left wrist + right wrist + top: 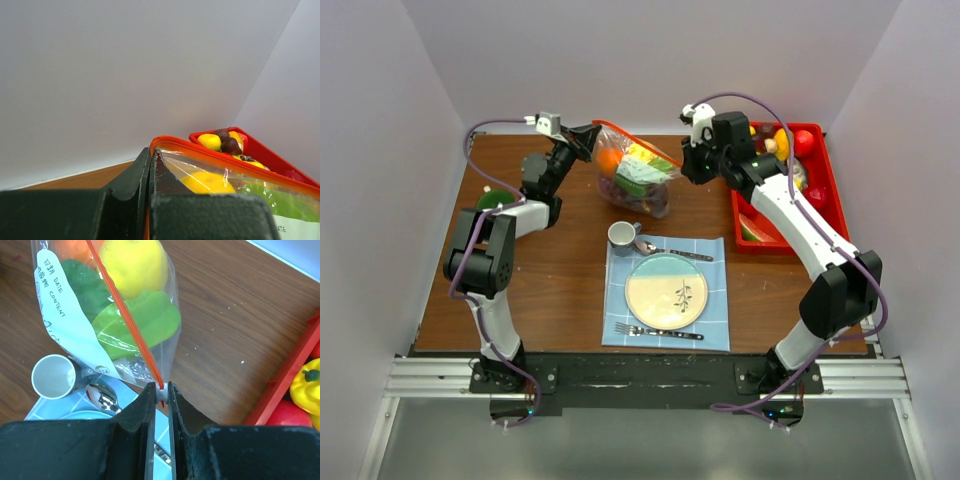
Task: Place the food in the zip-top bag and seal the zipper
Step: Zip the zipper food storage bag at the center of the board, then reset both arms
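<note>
- Our left gripper (588, 134) is clamped tight on the zip-top bag (638, 182) at its 10 o'clock corner.
- Our right gripper (682, 166) pinches the zipper (635, 142) end at the bag's 4 o'clock corner, jaws nearly together.
- We see the bag stretched between the 2, at 12 o'clock from the plate (667, 291), with food (609, 160) inside: orange, yellow, green, purple.
- The red tray (760, 247), holding more pieces, sits at 3 o'clock from the bag.

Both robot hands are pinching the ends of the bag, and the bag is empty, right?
No, the bag is not empty. The right wrist view shows yellow, green and orange food inside it. The left gripper and right gripper do pinch its ends.
</note>
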Robot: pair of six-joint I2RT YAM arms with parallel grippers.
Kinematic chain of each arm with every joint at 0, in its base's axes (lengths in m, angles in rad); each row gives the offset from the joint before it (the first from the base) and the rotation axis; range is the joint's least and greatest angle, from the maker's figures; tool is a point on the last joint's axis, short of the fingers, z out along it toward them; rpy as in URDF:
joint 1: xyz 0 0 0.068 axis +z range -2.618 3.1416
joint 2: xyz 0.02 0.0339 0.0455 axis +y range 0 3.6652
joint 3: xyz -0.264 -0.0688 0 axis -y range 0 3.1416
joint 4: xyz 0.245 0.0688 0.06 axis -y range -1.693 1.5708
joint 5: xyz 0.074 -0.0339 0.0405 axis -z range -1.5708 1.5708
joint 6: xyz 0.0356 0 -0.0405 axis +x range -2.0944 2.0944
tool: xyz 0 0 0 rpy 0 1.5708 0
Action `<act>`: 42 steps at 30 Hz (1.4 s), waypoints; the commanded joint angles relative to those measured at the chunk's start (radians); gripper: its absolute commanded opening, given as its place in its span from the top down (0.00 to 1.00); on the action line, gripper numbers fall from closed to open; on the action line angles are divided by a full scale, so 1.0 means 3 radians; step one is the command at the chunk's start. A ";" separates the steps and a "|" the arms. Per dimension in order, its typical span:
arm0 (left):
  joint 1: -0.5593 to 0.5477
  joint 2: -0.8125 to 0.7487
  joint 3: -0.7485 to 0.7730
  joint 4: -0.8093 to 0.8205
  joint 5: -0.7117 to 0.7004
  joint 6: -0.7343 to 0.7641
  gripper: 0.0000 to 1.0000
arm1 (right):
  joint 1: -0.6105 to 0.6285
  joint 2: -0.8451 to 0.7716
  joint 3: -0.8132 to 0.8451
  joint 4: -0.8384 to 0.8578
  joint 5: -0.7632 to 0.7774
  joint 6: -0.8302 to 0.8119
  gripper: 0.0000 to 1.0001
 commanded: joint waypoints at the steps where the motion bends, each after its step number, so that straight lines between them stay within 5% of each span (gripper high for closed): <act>1: 0.0154 0.0061 0.0313 0.0053 -0.0390 -0.0005 1.00 | -0.0110 0.0038 0.0366 -0.0180 0.0368 0.0113 0.99; 3: 0.0149 0.0128 0.0395 0.0017 -0.0375 -0.0072 1.00 | -0.0120 0.0207 0.0586 -0.0220 0.0383 0.0133 0.98; 7: 0.0144 0.0235 0.0579 -0.0270 -0.0344 -0.0149 0.73 | -0.0151 0.0702 0.0970 -0.0384 0.0567 0.0134 0.97; 9: 0.0134 0.0215 0.0569 -0.0341 -0.0359 -0.0139 0.67 | -0.0191 0.0907 0.1007 -0.0425 0.0623 0.0205 1.00; 10: 0.0134 0.0205 0.0569 -0.0377 -0.0360 -0.0123 0.34 | -0.0222 0.0928 0.0971 -0.0420 0.0664 0.0337 1.00; 13: 0.0134 0.0154 0.0584 -0.0520 -0.0354 -0.0072 0.29 | -0.0401 0.0908 0.0711 -0.0328 0.0680 0.0711 0.98; 14: 0.0134 0.0108 0.0594 -0.0566 -0.0365 -0.0072 0.21 | -0.0497 0.0913 0.0664 -0.0328 0.0695 0.0782 0.96; 15: 0.0129 0.0077 0.0630 -0.0713 -0.0355 -0.0092 0.00 | -0.0529 0.0933 0.0603 -0.0338 0.0731 0.0879 0.95; 22: -0.0126 -0.0250 0.0962 -0.2114 -0.0589 0.0045 0.00 | -0.0580 0.0816 0.0347 -0.0348 0.0925 0.1110 0.89; 24: -0.0280 -0.0388 0.0942 -0.2441 -0.0605 0.0071 0.00 | -0.0580 0.0699 0.0164 -0.0308 0.0971 0.1176 0.78; 27: -0.0433 -0.0577 0.0846 -0.2825 -0.0636 0.0011 0.00 | -0.0580 0.0448 -0.0051 -0.0216 0.1027 0.1233 0.49; 30: -0.0536 -0.0802 0.0519 -0.2847 -0.0345 -0.0189 0.00 | -0.0575 0.0188 -0.0184 -0.0175 0.1114 0.1319 0.31; 34: -0.0771 -0.1190 0.0043 -0.3041 -0.0527 -0.0261 0.00 | -0.0575 -0.0262 -0.0491 0.0091 0.1085 0.1422 0.01; 42: -0.0807 -0.1958 -0.0402 -0.4119 -0.1223 -0.0333 0.00 | -0.0422 -0.1335 -0.1498 0.0796 0.0634 0.1857 0.01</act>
